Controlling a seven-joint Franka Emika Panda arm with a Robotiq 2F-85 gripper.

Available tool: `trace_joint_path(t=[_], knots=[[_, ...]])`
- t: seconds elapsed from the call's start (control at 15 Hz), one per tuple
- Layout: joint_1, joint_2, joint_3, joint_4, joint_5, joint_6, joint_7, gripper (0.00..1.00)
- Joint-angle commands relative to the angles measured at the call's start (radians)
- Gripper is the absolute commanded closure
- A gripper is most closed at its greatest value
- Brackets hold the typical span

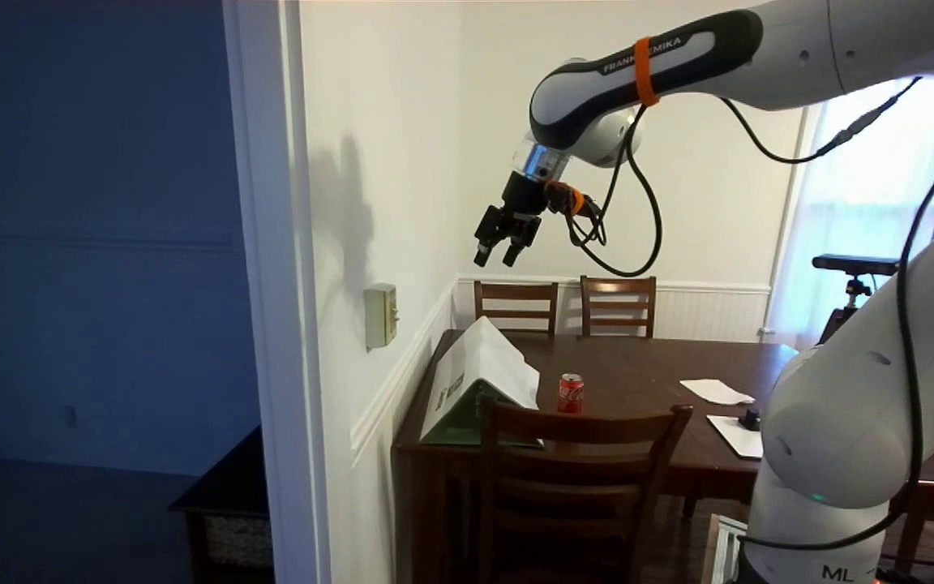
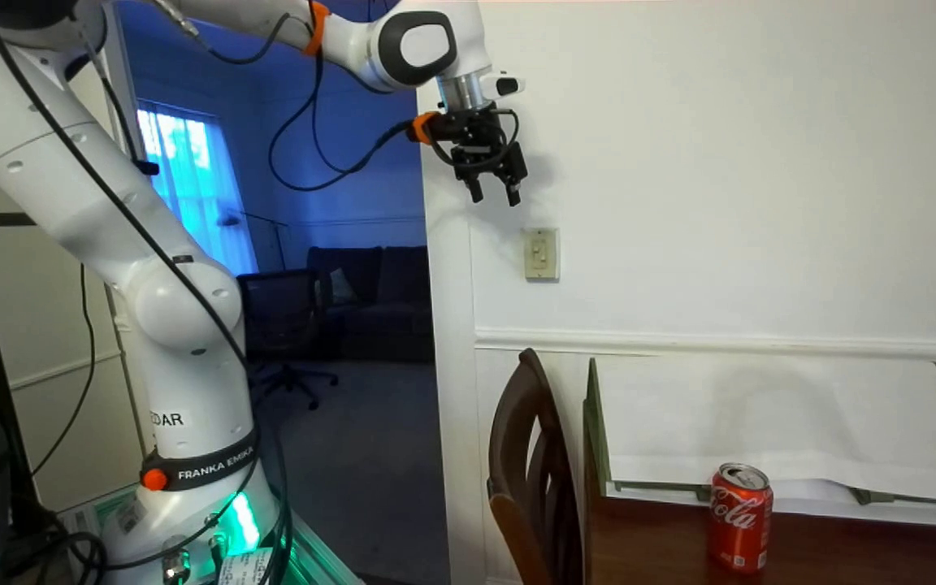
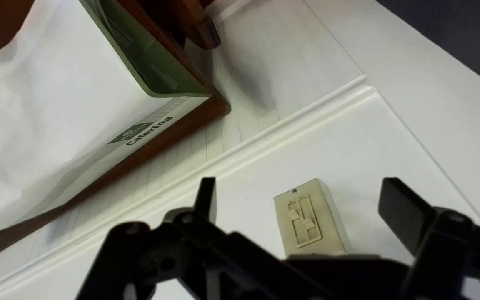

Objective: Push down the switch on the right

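Note:
The cream-beige switch plate [image 2: 542, 254] is fixed to the white wall. It also shows in an exterior view [image 1: 381, 315] from the side and in the wrist view [image 3: 323, 208], roughly upside down. Two small toggles stand side by side on it. The toggle at image left [image 3: 293, 215], on the right when facing the wall, sits nearer the plate's lower end; the other toggle [image 3: 308, 223] sits nearer its upper end. My gripper [image 2: 494, 200] is open and empty, fingers pointing down, above the plate and apart from it. It also shows open in an exterior view [image 1: 496, 256].
The door frame [image 1: 276, 284] edges the wall beside the plate. Below are a chair rail [image 2: 679, 341], a wooden chair [image 2: 537, 471], and the table [image 1: 637, 365]. A white and green catering board [image 3: 56, 91] leans there, with a red can [image 2: 740, 520] in front.

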Motion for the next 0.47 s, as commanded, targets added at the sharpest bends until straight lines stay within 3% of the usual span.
trace_joint_path(t=[0.0,0.4], knots=[[0.025,-0.020,-0.019,-0.012,-0.017,-0.001,0.008,0.00],[0.027,-0.037,-0.019,-0.028,-0.022,-0.001,0.002,0.00]])
